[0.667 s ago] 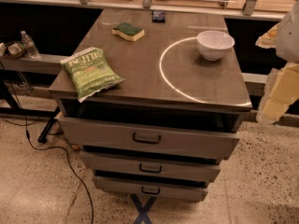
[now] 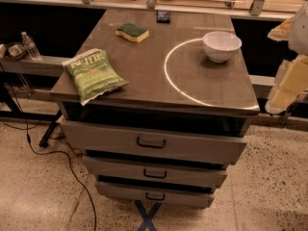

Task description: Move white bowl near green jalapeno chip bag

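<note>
- My gripper (image 2: 288, 83): a pale cream two-finger unit, hanging at the right edge of the view, off the right side of the cabinet and higher than its top. It touched nothing that I could see. It was open.
- One plain, round, glossy white bowl (image 2: 222, 45): upright on its narrow foot at the back right of the top, apparently empty, inside a thin bright arc (image 2: 168, 76) marked on the surface.
- One puffy, crinkled green jalapeno chip bag (image 2: 94, 75) with a white band at its head: lying flat at the front left corner, its lower end just over the edge.
- One green-and-yellow rectangular sponge (image 2: 132, 32): at the back, left of centre.
- One small dark object (image 2: 163, 17): at the back edge, kind unclear.
- One grey metal cabinet (image 2: 144, 66) with three handled drawers, bearing all the above.
- Progress, by my judgement: nothing done. Bowl and bag lay well apart, at opposite corners. Left to do: reach the bowl, grip its rim, carry it across and set it down beside the bag.
</note>
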Motion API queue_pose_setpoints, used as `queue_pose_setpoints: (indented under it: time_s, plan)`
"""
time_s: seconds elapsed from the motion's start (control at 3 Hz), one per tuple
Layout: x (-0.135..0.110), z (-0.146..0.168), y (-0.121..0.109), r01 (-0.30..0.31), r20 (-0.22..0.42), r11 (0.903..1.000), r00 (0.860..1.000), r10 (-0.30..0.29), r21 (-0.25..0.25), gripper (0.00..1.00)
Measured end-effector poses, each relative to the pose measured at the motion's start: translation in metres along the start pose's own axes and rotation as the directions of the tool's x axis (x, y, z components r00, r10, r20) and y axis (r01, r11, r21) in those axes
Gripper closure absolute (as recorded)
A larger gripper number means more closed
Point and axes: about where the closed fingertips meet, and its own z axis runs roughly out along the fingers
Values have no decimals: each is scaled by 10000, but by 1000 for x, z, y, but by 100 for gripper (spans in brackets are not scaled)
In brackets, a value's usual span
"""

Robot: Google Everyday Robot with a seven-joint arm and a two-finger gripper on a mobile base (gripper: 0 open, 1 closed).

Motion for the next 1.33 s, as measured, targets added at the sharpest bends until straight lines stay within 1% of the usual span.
queue_pose_setpoints:
  time_s: [0.33,0.67,1.0,1.33]
  plan:
    - [17,35,-96,-199,979,9948,9951,100,1001,0]
    - [14,82,-174,-478,2030,9879,9790,171,1475,0]
    - [-5,128,-215,-624,2571,9847,9662,188,1625,0]
    - [-14,155,-226,-629,2612,9881,9650,243,1406,0]
